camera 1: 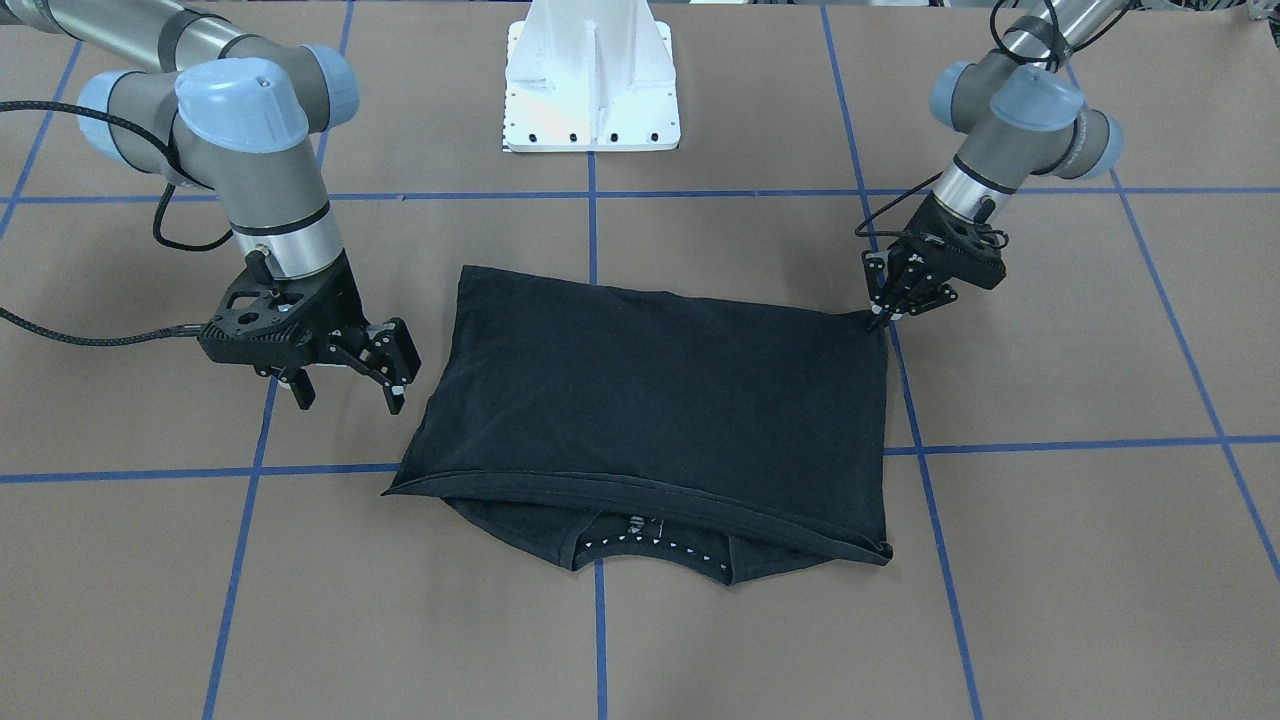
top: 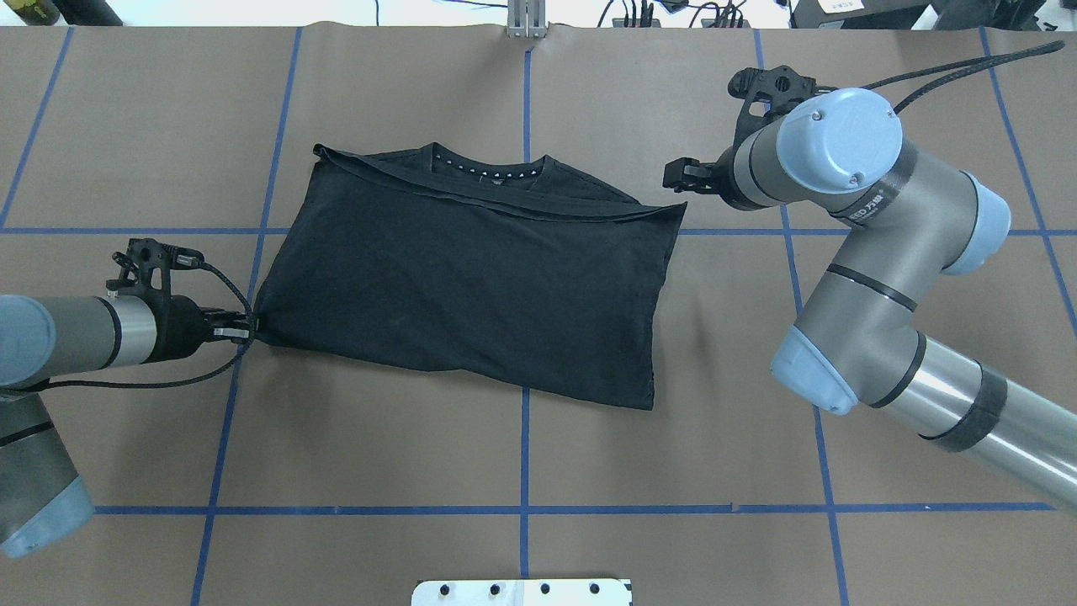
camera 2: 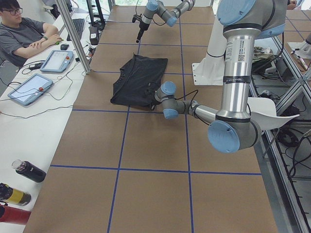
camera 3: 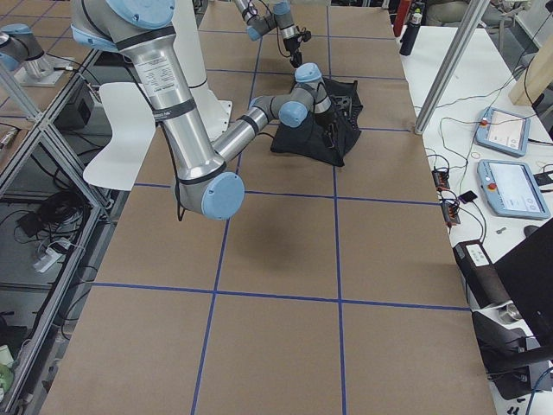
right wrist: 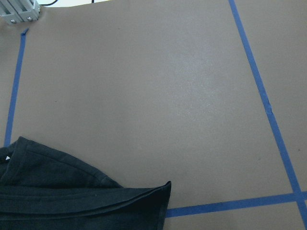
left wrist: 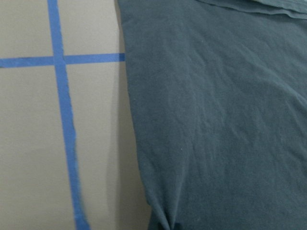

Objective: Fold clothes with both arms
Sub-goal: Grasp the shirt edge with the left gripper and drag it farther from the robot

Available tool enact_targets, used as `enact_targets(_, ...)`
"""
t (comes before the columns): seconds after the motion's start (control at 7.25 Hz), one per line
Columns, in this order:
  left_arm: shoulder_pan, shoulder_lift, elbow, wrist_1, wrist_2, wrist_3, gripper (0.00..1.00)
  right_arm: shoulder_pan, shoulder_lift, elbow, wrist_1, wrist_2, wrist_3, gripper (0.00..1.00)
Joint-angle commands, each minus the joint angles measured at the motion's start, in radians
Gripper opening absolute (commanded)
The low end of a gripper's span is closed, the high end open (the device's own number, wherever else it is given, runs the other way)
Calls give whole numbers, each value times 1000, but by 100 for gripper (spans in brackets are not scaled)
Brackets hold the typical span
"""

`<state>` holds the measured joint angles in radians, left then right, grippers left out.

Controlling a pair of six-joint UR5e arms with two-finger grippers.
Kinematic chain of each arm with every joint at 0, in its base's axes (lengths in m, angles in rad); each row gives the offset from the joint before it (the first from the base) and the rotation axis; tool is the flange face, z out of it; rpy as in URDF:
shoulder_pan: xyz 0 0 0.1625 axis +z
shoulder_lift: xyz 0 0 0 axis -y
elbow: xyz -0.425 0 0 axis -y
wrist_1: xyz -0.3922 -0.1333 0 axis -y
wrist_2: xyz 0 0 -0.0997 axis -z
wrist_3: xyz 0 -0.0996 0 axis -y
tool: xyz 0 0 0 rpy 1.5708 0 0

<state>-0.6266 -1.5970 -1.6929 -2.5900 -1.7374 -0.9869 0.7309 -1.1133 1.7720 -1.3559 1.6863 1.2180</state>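
Observation:
The black T-shirt [camera 1: 650,400] lies folded in half on the brown table, its collar [camera 1: 640,540] peeking out from under the folded edge on the far side from the robot. My left gripper [camera 1: 882,315] is shut on the shirt's near left corner [top: 261,324]; the left wrist view shows the cloth [left wrist: 216,120] puckering at the bottom edge. My right gripper [camera 1: 348,395] hangs open just off the shirt's right side, near its far right corner [top: 677,206], touching nothing. The right wrist view shows only that corner [right wrist: 158,191] and bare table.
Blue tape lines [top: 524,454] grid the table. The white base pedestal [camera 1: 592,90] stands at the robot's side. A person [camera 2: 29,36] sits at a side desk with tablets [camera 2: 56,60]; bottles [camera 2: 29,171] lie there too.

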Motion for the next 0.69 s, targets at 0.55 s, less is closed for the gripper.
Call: enact_targets(0.55, -323, -436, 535, 59, 4, 337, 0, -7, 7, 4, 0, 1, 11, 100)
